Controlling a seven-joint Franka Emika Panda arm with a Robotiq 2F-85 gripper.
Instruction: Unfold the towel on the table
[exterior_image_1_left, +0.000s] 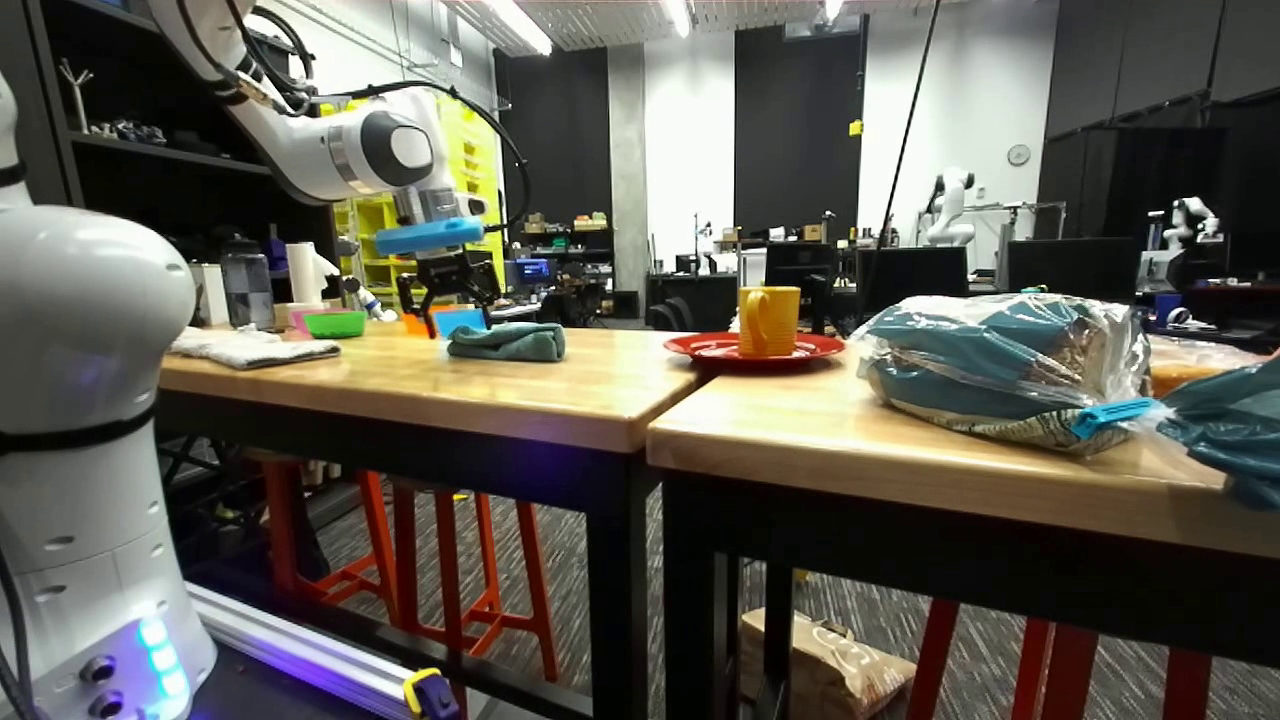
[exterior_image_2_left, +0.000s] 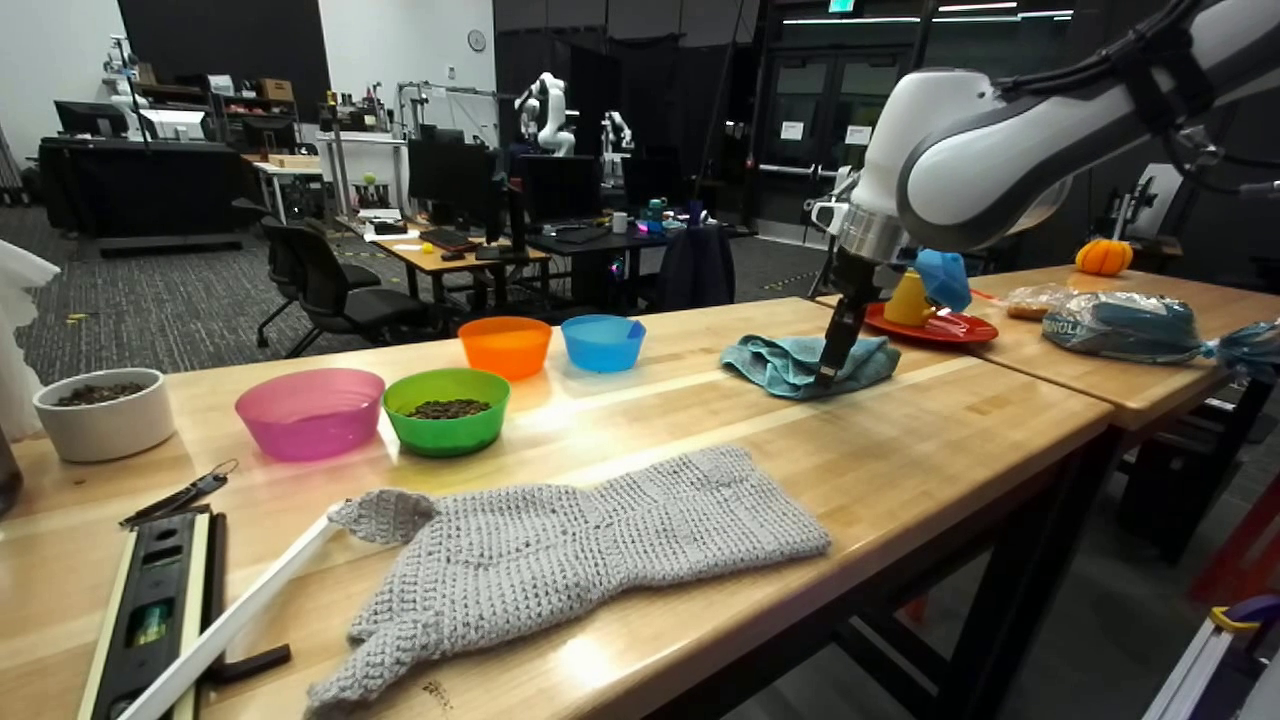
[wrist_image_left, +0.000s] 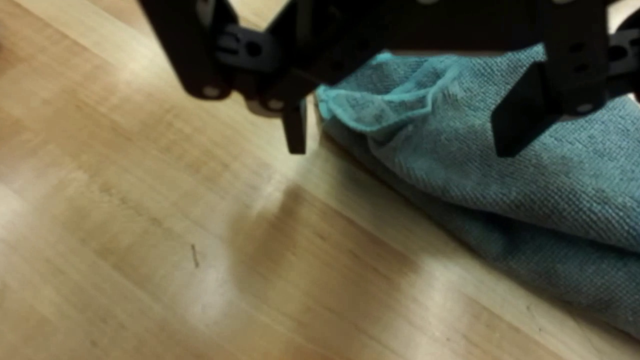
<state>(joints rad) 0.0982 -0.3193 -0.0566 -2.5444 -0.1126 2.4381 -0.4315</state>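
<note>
Wrist view: the fingers (wrist_image_left: 525, 115) are released and spread wide, one above the bare wooden surface (wrist_image_left: 125, 175), the other above the teal towel (wrist_image_left: 505, 200); whether either touches, I cannot tell. The towel lies folded on the surface, a rumpled corner showing between the fingers. In both exterior views a yellow mug (exterior_image_1_left: 775, 325) stands on a red plate (exterior_image_2_left: 970, 331) near the towel. Opposite, in an exterior view, sit a blue bowl (exterior_image_2_left: 600, 346) and an orange bowl (exterior_image_2_left: 505, 352), then a green bowl (exterior_image_2_left: 450, 434) beside a pink bowl (exterior_image_2_left: 305, 425).

Wrist view downward (towel (wrist_image_left: 520, 185) close)
</note>
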